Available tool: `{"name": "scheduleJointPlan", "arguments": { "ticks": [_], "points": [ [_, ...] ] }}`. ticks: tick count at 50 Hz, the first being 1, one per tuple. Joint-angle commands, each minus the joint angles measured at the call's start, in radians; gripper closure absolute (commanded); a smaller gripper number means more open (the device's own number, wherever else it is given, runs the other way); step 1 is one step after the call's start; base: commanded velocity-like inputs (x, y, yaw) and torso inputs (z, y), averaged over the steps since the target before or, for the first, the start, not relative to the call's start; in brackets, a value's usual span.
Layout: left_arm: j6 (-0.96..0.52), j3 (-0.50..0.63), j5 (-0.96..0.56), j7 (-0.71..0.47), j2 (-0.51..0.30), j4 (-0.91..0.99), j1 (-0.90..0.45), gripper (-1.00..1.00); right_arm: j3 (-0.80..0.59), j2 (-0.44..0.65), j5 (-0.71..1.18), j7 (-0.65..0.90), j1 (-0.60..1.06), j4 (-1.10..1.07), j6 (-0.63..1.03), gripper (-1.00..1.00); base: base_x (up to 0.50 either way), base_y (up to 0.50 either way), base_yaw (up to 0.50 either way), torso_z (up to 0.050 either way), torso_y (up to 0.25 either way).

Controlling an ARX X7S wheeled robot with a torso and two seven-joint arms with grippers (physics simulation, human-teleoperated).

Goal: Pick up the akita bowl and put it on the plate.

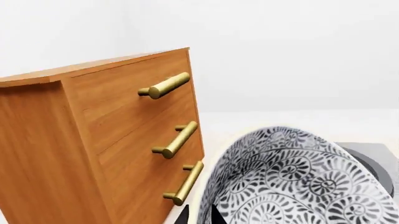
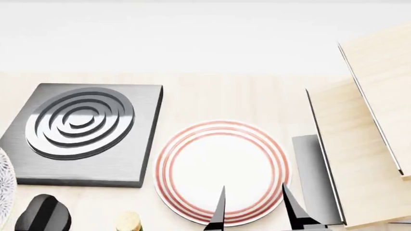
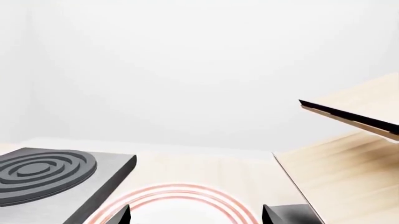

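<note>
The akita bowl (image 1: 293, 182), white with a dense grey-black leaf pattern, fills the left wrist view; in the head view only a sliver of the bowl (image 2: 4, 185) shows at the far left edge. My left gripper (image 1: 199, 217) has its two dark fingertips close together, one on each side of the bowl's rim, shut on it. The plate (image 2: 222, 168), white with thin red rings, lies in the middle of the table. Over its near edge my right gripper (image 2: 254, 211) stands open with nothing in it, and the plate (image 3: 181, 190) shows between its fingers.
A grey square stove burner (image 2: 80, 134) with dark rings lies left of the plate, with a black knob (image 2: 42, 214) in front of it. An orange-brown drawer cabinet (image 1: 93, 154) with brass handles stands beside the bowl. Pale wooden panels (image 2: 359, 154) rise to the right of the plate.
</note>
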Motion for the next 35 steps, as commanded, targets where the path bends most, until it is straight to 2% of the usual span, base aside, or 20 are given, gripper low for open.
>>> {"name": "scheduleJointPlan", "arguments": {
  "ticks": [1, 14, 35],
  "points": [
    [-0.046, 0.012, -0.066, -0.029, -0.051, -0.007, -0.128, 1.0, 0.0, 0.003, 0.001, 0.002, 0.0, -0.002, -0.001, -1.0, 0.0, 0.0, 0.0, 0.0, 0.0],
    [-0.11, 0.092, -0.119, -0.059, -0.097, -0.061, -0.305, 1.0, -0.002, 0.005, 0.003, 0.004, 0.0, -0.004, -0.002, -1.0, 0.0, 0.0, 0.0, 0.0, 0.0],
    [-0.209, 0.243, -0.16, -0.082, -0.112, -0.175, -0.59, 1.0, -0.005, 0.004, 0.002, 0.005, 0.0, 0.005, -0.011, -1.0, 0.0, 0.0, 0.0, 0.0, 0.0]
  ]
}}
